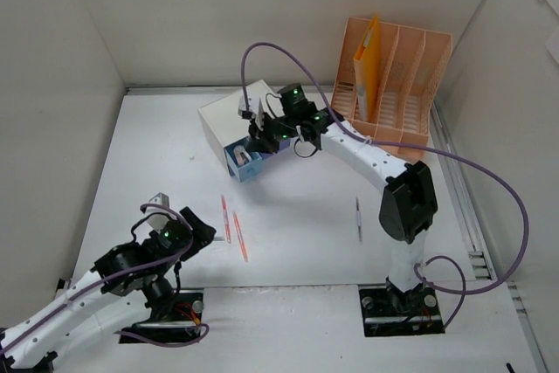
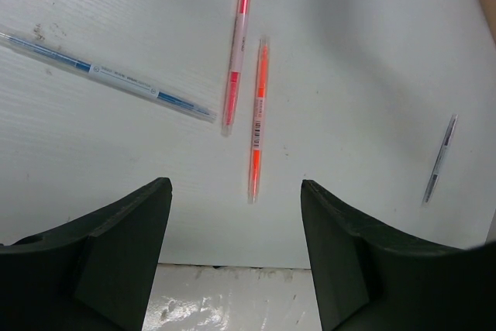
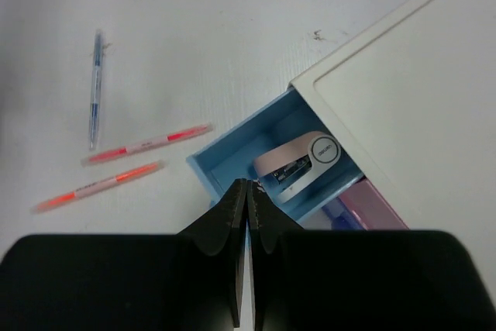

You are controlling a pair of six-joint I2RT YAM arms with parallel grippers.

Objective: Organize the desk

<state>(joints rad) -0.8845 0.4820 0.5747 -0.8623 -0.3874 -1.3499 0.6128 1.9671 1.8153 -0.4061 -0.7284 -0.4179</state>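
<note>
The desk (image 1: 306,242) is a white tabletop. Two orange highlighters (image 1: 225,218) (image 1: 239,238) lie side by side left of its middle. They lie just ahead of my left gripper (image 2: 235,185), which is open and empty near the front left edge (image 1: 160,207). A blue pen (image 2: 108,77) lies to their left. A thin dark pen (image 1: 359,218) lies to the right. My right gripper (image 3: 246,187) is shut on nothing. It hovers over the open blue drawer (image 3: 232,153) of a small white box (image 1: 236,115). A pale stapler (image 3: 298,164) rests in that drawer.
A peach file rack (image 1: 410,85) holding a yellow folder (image 1: 367,63) stands at the back right. A pink drawer (image 3: 380,207) sits beside the blue one. Upright white panels wall in the desk on the left, back and right.
</note>
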